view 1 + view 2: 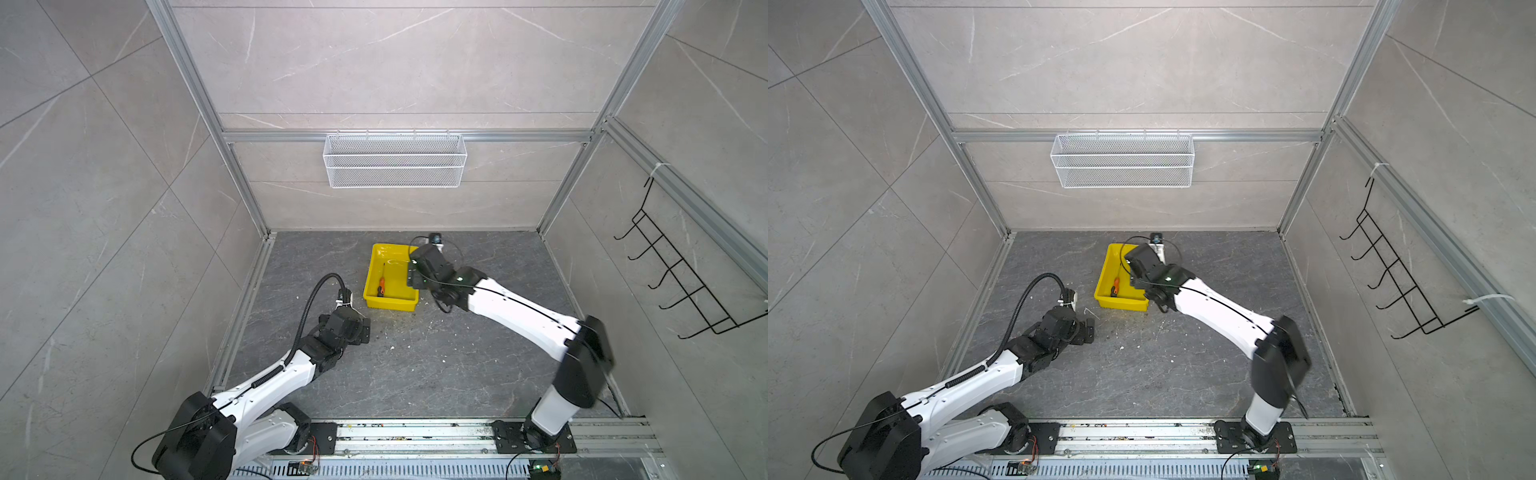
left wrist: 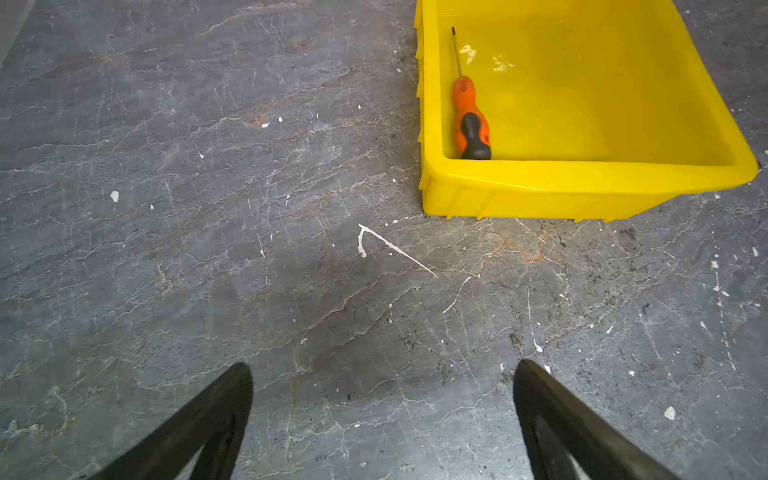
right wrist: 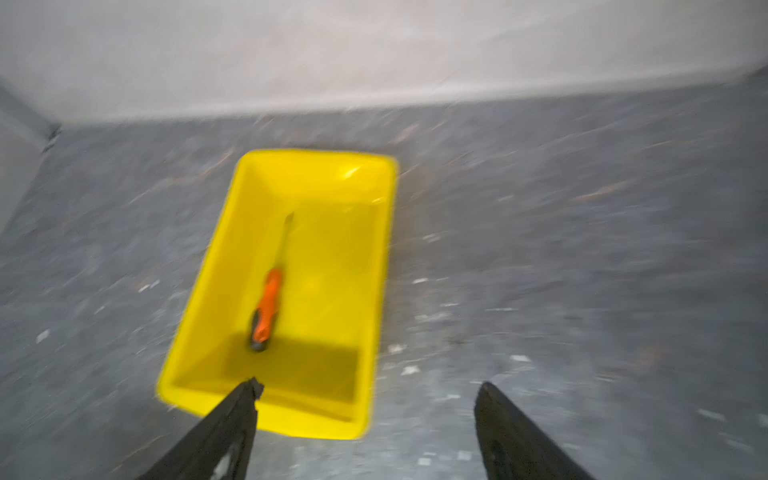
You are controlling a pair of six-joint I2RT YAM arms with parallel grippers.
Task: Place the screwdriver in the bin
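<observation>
The screwdriver (image 1: 381, 286) (image 1: 1115, 286) has an orange handle with a black end and a thin dark shaft. It lies flat inside the yellow bin (image 1: 392, 302) (image 1: 1121, 304), along the bin's left wall, touched by no gripper. In the left wrist view the screwdriver (image 2: 467, 112) rests in a near corner of the bin (image 2: 582, 176). My right gripper (image 3: 369, 384) (image 1: 411, 276) hangs open and empty over the bin's right rim. Its view is blurred but shows the screwdriver (image 3: 268, 305) in the bin (image 3: 208, 291). My left gripper (image 2: 383, 365) (image 1: 365, 330) stands open over bare floor, short of the bin.
A white wire mesh basket (image 1: 395, 160) hangs on the back wall and a black wire hook rack (image 1: 681, 270) on the right wall. A thin white bent scrap (image 2: 390, 247) lies on the dark stone floor before the bin. Aluminium frame rails border the floor.
</observation>
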